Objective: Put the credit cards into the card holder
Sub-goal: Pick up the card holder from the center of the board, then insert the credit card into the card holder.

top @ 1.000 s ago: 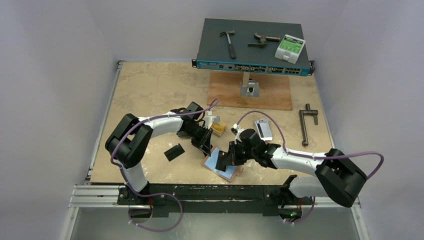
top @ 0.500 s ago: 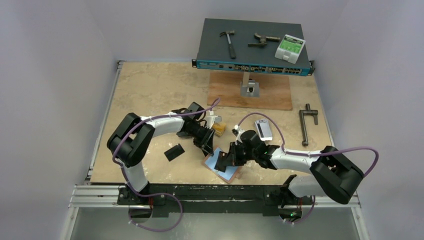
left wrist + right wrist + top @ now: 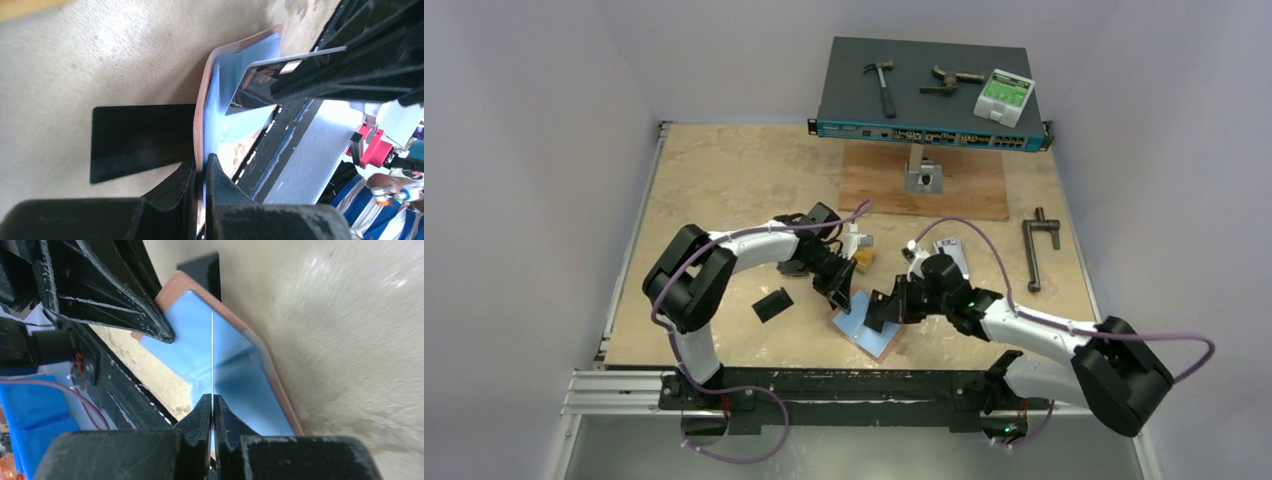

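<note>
The card holder point(image 3: 862, 328) lies open on the table near the front edge, salmon-pink outside and blue inside point(image 3: 240, 370). My left gripper point(image 3: 844, 300) is shut on its far flap point(image 3: 202, 125) and holds that flap up. My right gripper point(image 3: 876, 315) is shut on one thin credit card point(image 3: 212, 350), seen edge-on over the blue lining. The same card point(image 3: 260, 80) shows as a dark shiny face. More credit cards lie loose: a black stack point(image 3: 772, 304), an orange-gold one point(image 3: 861, 260) and a silver-grey one point(image 3: 951, 258).
A network switch point(image 3: 929, 100) stands on a wooden board at the back, with a hammer point(image 3: 882, 85), a metal tool and a green-white device point(image 3: 1004, 95) on top. A dark clamp point(image 3: 1039, 250) lies at the right. The metal front rail point(image 3: 844, 385) runs close in front of the holder.
My left jaws parted briefly and closed again on the holder's flap. My right arm swung its elbow to the right and brought the card a little to the right and back over the open holder.
</note>
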Robot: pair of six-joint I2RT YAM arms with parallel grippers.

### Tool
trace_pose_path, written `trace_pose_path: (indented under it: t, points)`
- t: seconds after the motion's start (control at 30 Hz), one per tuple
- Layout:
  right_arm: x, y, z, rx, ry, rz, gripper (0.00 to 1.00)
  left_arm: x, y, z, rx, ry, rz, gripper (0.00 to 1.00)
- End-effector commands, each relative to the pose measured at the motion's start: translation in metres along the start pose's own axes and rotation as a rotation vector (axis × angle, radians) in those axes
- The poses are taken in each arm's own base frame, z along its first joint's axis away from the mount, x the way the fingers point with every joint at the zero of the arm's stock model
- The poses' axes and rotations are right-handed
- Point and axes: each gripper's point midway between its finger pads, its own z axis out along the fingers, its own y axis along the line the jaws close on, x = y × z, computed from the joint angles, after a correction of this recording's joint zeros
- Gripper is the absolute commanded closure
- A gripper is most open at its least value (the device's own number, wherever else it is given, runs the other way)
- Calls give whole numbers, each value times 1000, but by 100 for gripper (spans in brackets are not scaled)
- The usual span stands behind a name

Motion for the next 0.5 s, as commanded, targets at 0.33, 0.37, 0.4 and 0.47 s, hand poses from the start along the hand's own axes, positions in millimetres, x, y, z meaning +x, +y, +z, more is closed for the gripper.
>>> trace_pose_path:
  t: [0.33,0.37,0.4,0.47]
  points:
    - [-130,159,-137,-454,-540,-366,100,-93,-176,-224,36,-589,526,100]
    - [-133,166,-149,-481,-585,-392,100,-91,-187,-231,63,-618,576,100]
    - [-136,173,-160,-501,-630,-419,100,-89,-195,-236,78,-639,611,100]
    - [-140,189,-188,-546,-721,-478,100,-83,-209,-246,117,-663,649,100]
